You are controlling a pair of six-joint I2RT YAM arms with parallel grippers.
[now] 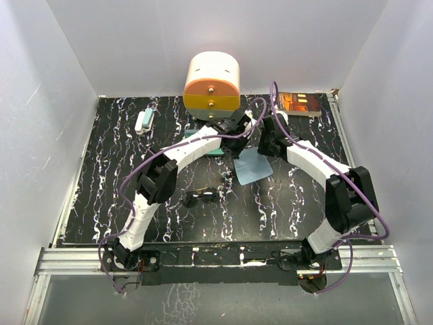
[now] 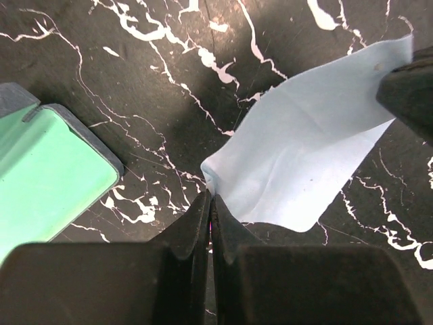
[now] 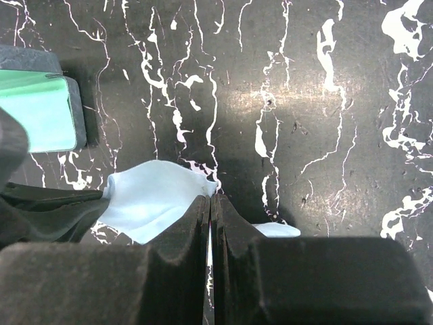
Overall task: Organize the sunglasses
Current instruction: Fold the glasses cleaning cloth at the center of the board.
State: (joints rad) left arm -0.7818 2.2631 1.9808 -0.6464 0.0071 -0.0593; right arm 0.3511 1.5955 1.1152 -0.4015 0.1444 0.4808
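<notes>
The sunglasses lie folded on the black marble table, near the middle and apart from both grippers. The light-blue cloth lies to their right. My left gripper is shut on one corner of the cloth; its closed tips pinch that corner. My right gripper is shut on another corner of the cloth, tips closed. The teal-lined case lies open just left of the cloth and also shows in the right wrist view; the left arm mostly hides it in the top view.
A cream and orange drawer unit stands at the back centre. A small white and teal object lies at the back left. A box lies at the back right. White walls enclose the table.
</notes>
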